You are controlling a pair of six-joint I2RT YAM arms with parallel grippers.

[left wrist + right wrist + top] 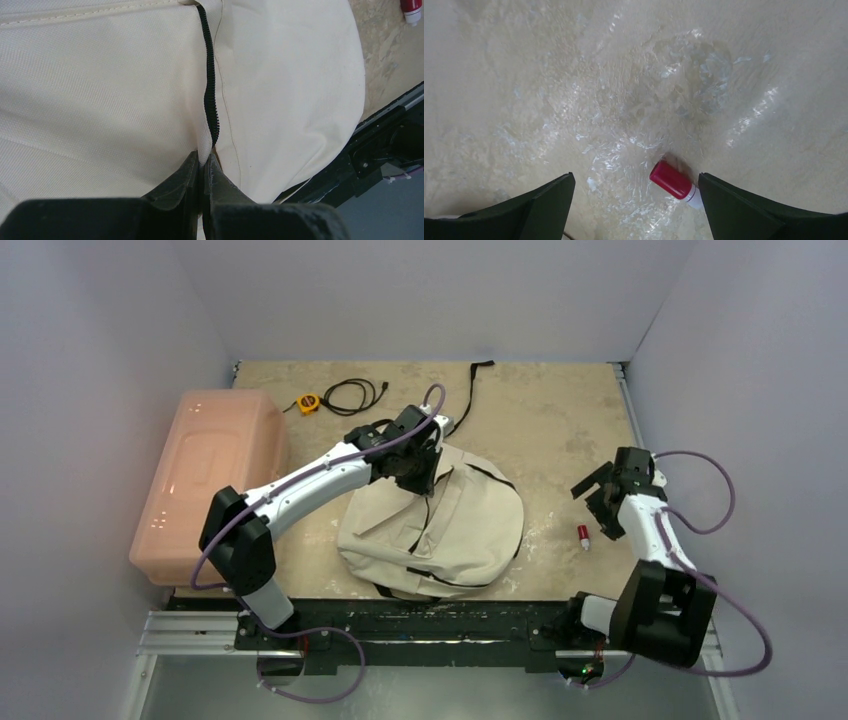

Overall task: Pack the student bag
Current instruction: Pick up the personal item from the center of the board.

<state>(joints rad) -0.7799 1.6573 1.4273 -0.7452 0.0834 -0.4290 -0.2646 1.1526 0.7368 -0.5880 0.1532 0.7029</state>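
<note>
Left fingers (pixel 187 175) pinch the bag (pixel 440 525) at its zipper (pixel 210 100); right fingers (pixel 544 200) spread wide over an unpacked red-capped tube (pixel 671 181) beside it.

Lab booth, plain white walls (pixel 100 310)

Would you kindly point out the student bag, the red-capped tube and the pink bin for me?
student bag (pixel 470 530): top view, middle of its beige fabric.
red-capped tube (pixel 669 179): right wrist view, red cap.
pink bin (pixel 205 478): top view, its top face.
</note>
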